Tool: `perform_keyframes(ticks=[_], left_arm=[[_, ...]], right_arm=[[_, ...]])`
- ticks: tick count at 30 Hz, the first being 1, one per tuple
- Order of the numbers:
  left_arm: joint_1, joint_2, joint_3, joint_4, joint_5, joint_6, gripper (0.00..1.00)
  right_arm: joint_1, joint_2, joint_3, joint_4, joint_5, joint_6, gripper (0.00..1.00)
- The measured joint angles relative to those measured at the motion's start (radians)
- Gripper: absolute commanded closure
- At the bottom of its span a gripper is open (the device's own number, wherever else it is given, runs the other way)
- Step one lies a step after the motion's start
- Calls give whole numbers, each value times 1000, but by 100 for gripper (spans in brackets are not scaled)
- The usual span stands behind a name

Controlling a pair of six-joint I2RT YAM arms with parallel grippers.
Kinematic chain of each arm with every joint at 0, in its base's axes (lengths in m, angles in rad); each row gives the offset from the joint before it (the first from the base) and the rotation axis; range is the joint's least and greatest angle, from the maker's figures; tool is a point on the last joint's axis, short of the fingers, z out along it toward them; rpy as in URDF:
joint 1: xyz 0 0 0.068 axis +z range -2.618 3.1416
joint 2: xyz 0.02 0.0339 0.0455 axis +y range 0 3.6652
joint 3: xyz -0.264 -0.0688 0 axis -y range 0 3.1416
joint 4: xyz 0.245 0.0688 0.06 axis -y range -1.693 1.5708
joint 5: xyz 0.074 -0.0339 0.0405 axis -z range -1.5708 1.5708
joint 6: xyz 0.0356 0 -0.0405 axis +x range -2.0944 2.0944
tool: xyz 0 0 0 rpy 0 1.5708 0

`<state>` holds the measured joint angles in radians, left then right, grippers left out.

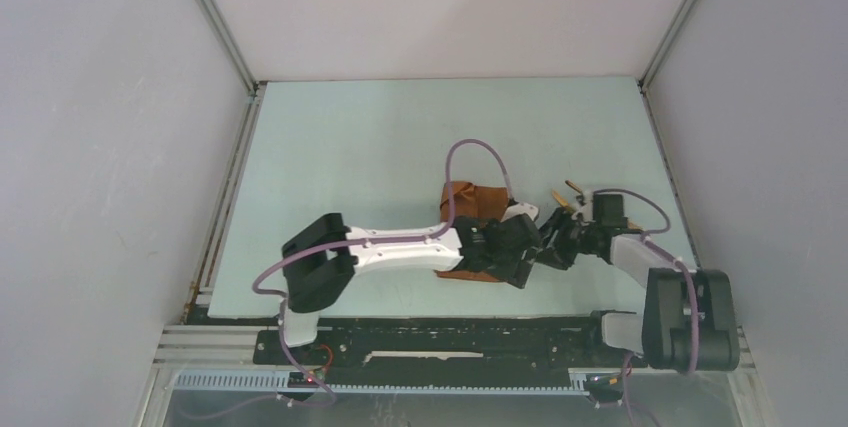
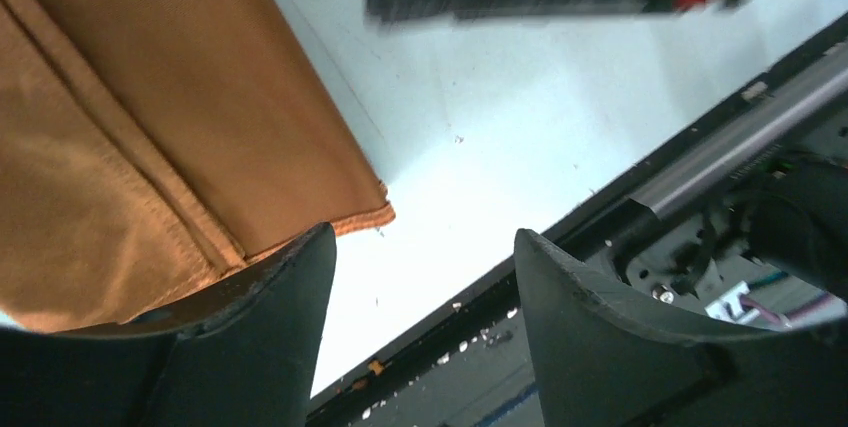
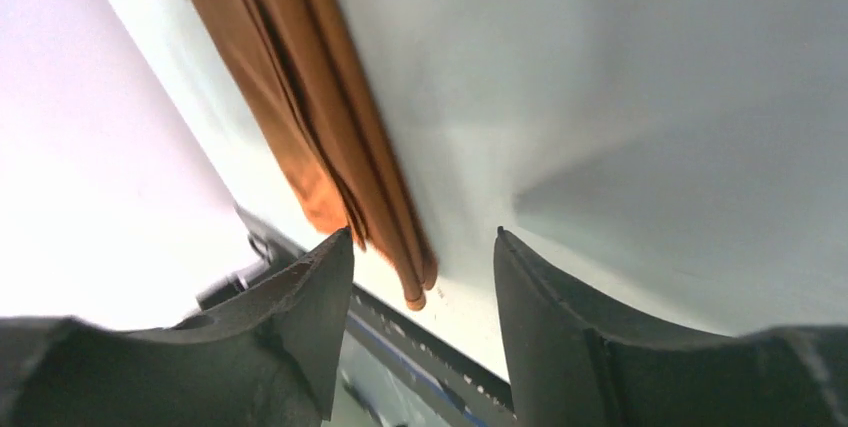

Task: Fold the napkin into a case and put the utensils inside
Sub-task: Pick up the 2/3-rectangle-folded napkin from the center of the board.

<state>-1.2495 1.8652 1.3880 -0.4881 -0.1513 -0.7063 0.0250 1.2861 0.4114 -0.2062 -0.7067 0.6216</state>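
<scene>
Napkin (image 1: 468,201) lies near the table's (image 1: 350,147) middle, folded to a compact rectangle. Its long axis runs from the near edge toward the far wall, and the left arm's wrist covers its middle. The utensils (image 1: 568,198) lie just right of it, close to the right arm.

The left gripper (image 2: 420,277) has its jaws well apart with nothing between them. The napkin's near corner sits just past its left-hand fingertip (image 2: 300,267), so the cloth is off to that side, not in the gap. The right gripper (image 3: 420,242) is likewise parted and empty. The napkin's end shows close by its left-hand finger and runs away up and left.

Judged from this, the next move turns on that near end of the napkin — both grippers are beside it, on its right. The right arm is nearer the utensils.

Room is tight: the two grippers are close together, and the table's near edge is just behind the cloth. Bare table opens to the left and far side.
</scene>
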Motion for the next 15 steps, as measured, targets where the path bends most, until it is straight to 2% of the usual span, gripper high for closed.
perform_keyframes(ticks=[3,5,9,15], left_arm=[[-18,94,101,-70,-39,10,36],[-24,144,149,-109,-58,10,38],[-29,238,237,-200,-95,9,44],[-32,326,325,-302,-139,7,53]], right_arm=[[-164,-69,0,-45,29,-19,35],[-210,-107,0,-65,34,-28,35],[-226,-162,3,-95,34,-48,35],[-239,-158,8,-122,31,-77,35]])
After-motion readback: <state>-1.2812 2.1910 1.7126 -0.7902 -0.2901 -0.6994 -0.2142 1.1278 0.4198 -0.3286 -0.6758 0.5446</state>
